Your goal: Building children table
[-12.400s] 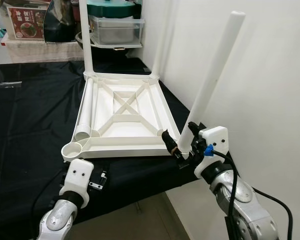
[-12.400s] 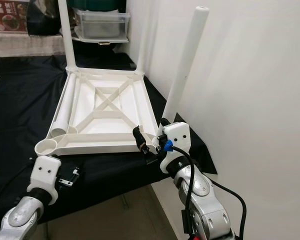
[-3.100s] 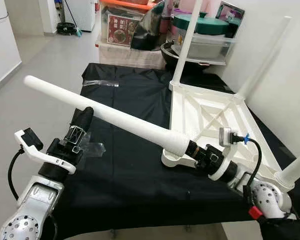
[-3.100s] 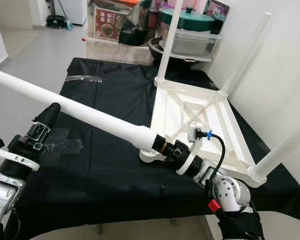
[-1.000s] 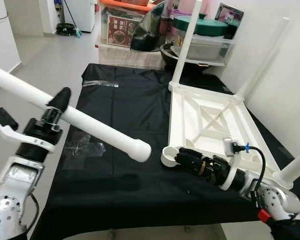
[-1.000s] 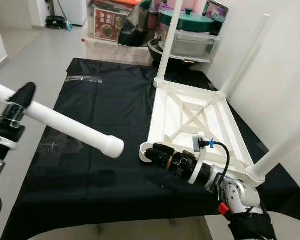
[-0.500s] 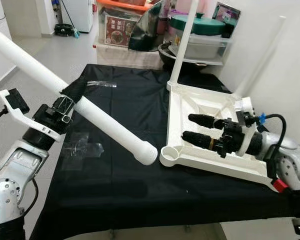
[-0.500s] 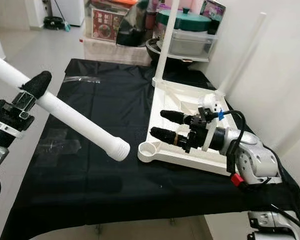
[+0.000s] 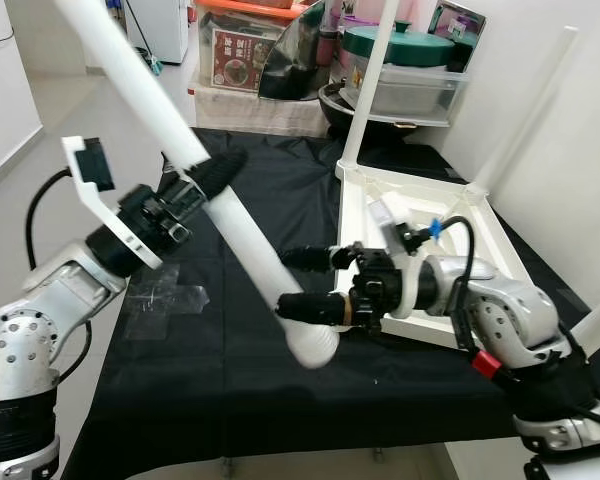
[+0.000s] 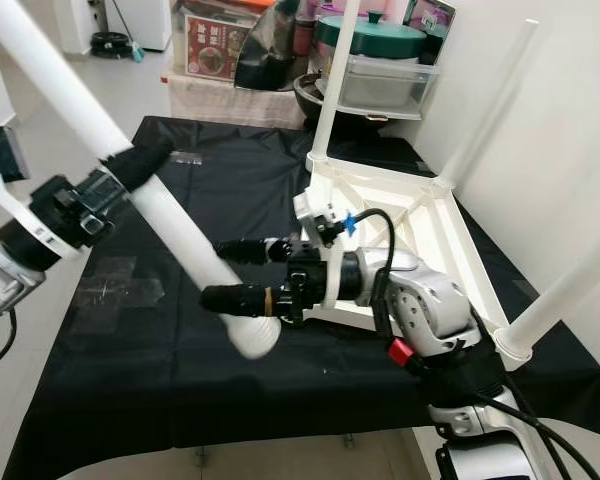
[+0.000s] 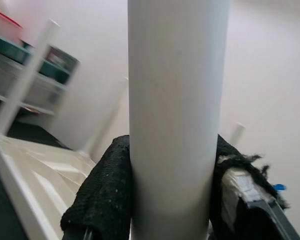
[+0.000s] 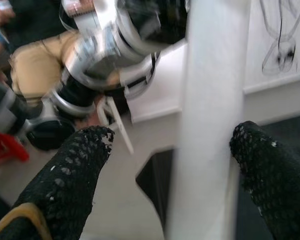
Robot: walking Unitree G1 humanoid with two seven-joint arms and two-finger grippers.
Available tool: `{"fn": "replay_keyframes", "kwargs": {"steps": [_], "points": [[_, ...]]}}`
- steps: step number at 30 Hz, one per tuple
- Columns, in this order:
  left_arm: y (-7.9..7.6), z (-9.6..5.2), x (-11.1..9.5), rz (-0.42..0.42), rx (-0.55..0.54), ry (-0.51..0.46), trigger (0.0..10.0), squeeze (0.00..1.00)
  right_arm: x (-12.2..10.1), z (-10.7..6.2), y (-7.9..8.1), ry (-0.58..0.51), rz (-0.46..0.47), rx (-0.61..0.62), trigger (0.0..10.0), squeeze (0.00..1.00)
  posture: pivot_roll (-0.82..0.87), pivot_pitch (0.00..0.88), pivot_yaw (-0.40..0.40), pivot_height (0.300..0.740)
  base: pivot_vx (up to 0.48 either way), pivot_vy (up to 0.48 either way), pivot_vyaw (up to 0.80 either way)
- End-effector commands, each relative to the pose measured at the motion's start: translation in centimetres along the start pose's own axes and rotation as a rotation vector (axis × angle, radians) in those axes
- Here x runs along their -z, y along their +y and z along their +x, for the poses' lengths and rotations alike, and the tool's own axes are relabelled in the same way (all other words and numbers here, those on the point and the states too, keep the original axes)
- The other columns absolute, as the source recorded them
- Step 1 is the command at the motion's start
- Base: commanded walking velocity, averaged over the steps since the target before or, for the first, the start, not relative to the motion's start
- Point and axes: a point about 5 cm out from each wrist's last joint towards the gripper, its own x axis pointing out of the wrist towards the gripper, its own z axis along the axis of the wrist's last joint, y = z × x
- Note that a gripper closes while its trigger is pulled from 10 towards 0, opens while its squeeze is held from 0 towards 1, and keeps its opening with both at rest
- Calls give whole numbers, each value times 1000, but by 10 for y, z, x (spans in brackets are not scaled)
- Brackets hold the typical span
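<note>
Currently the left hand (image 9: pixel 195 190) is clamped around the white table leg (image 9: pixel 235 235) at mid-length, fingers (image 11: pixel 102 192) pressed against both sides of the tube. This leg slants steeply, upper end high toward the robot's left, flared lower end (image 9: pixel 313 347) above the black-covered bench (image 9: pixel 240 380). The right hand (image 9: pixel 305 285) is spread wide, one finger on each side of the leg just above the flared end; the right wrist view shows a gap between only the left finger and the tube. An upturned white tabletop (image 9: pixel 420 225) rests on the bench behind the right arm, with fitted legs (image 9: pixel 365 85) standing upright at three corners. Storage containers (image 9: pixel 405 75) stand beyond the bench.
</note>
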Motion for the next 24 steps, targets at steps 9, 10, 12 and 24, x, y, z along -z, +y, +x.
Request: {"fn": "replay_keyframes", "kwargs": {"steps": [9,10,12,24], "points": [[-6,21,10,-22,102,41,10000,0,19,30,-6,112,44,57,10000,0,56,0,-108,740,0,0,0],[-5,23,12,-27,104,44,10000,0,20,33,-7,117,48,73,10000,0,53,0,-107,740,0,0,0],[-5,23,12,-27,104,44,10000,0,20,33,-7,117,48,73,10000,0,53,0,-107,740,0,0,0],[-1,28,22,-38,110,70,10000,0,19,40,-5,101,73,89,0,0,44,0,-113,740,0,0,0]]}}
